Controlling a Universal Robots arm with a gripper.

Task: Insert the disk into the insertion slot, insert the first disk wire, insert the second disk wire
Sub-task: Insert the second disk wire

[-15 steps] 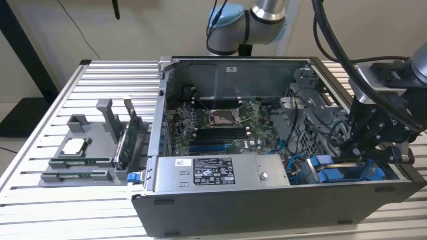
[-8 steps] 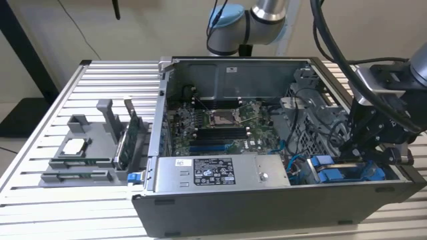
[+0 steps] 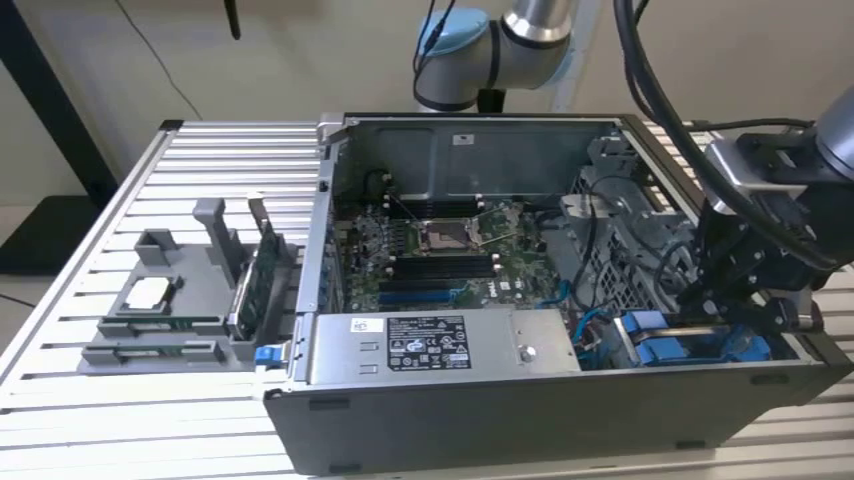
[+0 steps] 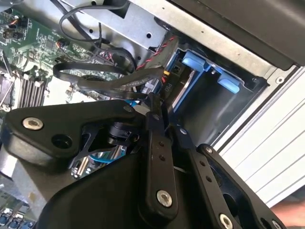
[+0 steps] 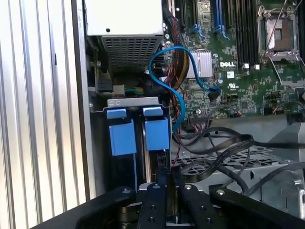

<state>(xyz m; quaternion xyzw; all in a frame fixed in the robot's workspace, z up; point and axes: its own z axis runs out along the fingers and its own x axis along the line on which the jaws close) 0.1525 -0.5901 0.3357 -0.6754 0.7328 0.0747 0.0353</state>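
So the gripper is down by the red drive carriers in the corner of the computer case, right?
Not quite: the carriers are blue, not red, as the first wrist view shows. The gripper is indeed down beside them in the corner of the computer case.

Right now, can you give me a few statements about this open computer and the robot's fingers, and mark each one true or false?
1. The computer case lies open on a slatted metal table. True.
2. The gripper hangs over the grey parts holder at the exterior view's left. False: it is down inside the case at the exterior view's right, by the drive bays.
3. Two blue carriers sit side by side in the drive cage in the first wrist view. True.
4. The processor socket on the motherboard has a fan mounted over it. False: it is bare and uncovered.
5. A blue cable loops over the motherboard near the drive cage. True.
6. The fingers are spread wide apart. False: they stand close together.
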